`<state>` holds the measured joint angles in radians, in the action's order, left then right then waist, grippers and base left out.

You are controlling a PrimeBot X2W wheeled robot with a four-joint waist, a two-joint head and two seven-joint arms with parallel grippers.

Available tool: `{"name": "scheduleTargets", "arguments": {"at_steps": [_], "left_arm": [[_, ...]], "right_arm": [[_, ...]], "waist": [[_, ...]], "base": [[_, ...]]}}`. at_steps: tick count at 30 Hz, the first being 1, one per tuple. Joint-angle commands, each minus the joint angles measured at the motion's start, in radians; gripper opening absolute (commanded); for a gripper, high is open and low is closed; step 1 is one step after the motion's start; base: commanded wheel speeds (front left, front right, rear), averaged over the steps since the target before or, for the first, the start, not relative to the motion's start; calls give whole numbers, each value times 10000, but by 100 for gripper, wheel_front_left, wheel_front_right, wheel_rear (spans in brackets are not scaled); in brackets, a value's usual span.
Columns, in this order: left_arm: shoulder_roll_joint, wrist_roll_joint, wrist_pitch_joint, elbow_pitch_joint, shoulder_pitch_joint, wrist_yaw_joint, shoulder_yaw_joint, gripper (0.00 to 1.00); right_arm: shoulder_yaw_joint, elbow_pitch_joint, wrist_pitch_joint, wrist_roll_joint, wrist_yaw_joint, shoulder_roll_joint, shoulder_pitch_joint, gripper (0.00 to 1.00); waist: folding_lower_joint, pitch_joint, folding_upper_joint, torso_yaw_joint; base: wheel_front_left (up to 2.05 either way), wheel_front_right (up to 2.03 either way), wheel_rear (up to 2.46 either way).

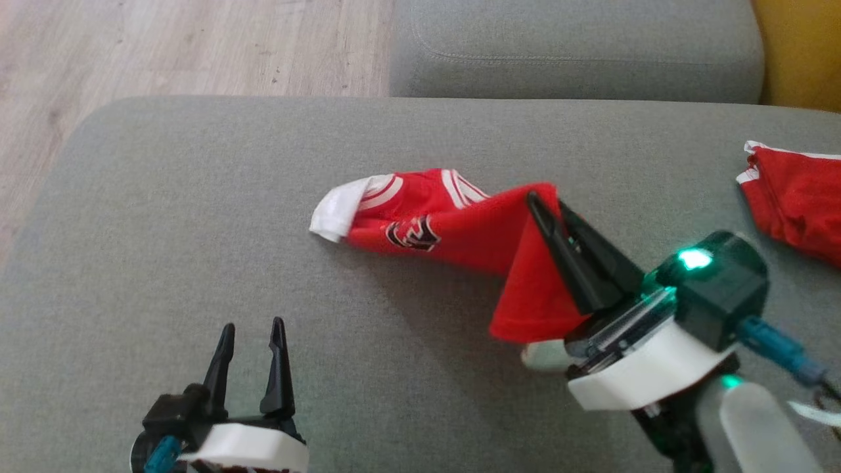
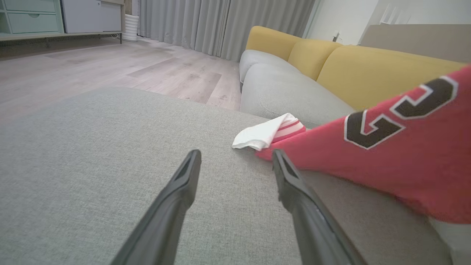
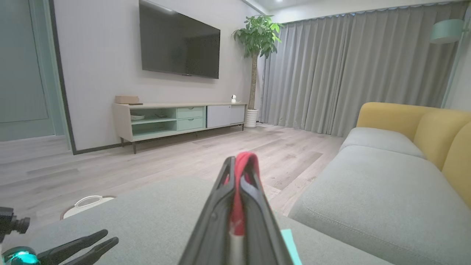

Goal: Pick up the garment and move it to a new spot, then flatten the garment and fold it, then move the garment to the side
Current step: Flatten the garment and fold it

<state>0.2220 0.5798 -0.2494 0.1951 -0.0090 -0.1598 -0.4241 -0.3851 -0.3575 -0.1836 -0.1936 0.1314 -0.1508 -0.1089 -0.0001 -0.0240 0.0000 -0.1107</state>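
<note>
Now; right fingers [image 1: 558,253] clamped on raised edge of red garment [image 1: 453,226]; left fingers [image 1: 278,368] spread wide, empty, apart from garment

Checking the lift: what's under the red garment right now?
Under the red garment's raised fold, pinched in the right hand, bare grey cushion shows. Its white-trimmed far end rests on the cushion; whatever lies beneath that end is covered.

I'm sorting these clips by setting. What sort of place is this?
Most likely a home living room: a wall-mounted television above a low media cabinet, a grey and yellow sofa, and a potted plant beside floor-length curtains.
</note>
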Motion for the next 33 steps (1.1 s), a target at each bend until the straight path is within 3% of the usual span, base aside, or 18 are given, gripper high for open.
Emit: {"name": "scheduleTargets", "arguments": {"at_steps": [1, 4, 8, 12, 20, 27, 30, 31, 32, 33], "left_arm": [[148, -89, -121, -352, -213, -67, 375, 100], [125, -106, -121, -432, -267, -61, 356, 100], [25, -133, -121, -440, -407, -14, 285, 100], [-101, -195, -122, -409, -631, 82, 193, 100], [-436, -420, -123, -237, -1249, 381, -73, 100], [-686, -607, -123, -43, -1559, 546, -205, 100], [-756, -667, -123, 1, -1655, 599, -205, 100], [-777, -687, -123, 11, -1686, 614, -197, 100], [-796, -707, -123, 29, -1716, 633, -194, 100], [-796, -707, -123, 29, -1716, 633, -194, 100]], "right_arm": [[-68, -563, -143, -107, -7, -126, -529, 0], [239, -624, -387, -200, -7, -445, -953, 0], [890, 462, -533, -508, -7, -997, -1725, 0], [1642, 2448, -343, -675, -7, -1664, -2772, 0], [2026, 6759, 745, -150, -7, -3150, -5361, 0], [1060, 9162, 1915, 780, -7, -3432, -6994, 0], [933, 9988, 2676, 1280, -7, -3253, -7669, 0], [984, 10282, 2875, 1447, -7, -3114, -7846, 31], [997, 10565, 3018, 1588, -7, -2946, -7971, 100], [997, 10565, 3018, 1588, -7, -2946, -7971, 100]], "waist": [[1, -47, 0, -16], [1, -230, 0, -101], [1, -561, 0, -295], [1, -957, 0, -568], [1, -1675, 0, -1334], [1, -2115, 0, -1714], [1, -2270, 0, -1708], [1, -2307, 0, -1689], [1, -2324, 0, -1669], [1, -2324, 0, -1669]], "base": [[0, 0, 0], [0, 0, 0], [0, 0, 0], [0, 0, 0], [0, 0, 0], [0, 0, 0], [0, 0, 0], [0, 0, 0], [0, 0, 0], [0, 0, 0]]}}
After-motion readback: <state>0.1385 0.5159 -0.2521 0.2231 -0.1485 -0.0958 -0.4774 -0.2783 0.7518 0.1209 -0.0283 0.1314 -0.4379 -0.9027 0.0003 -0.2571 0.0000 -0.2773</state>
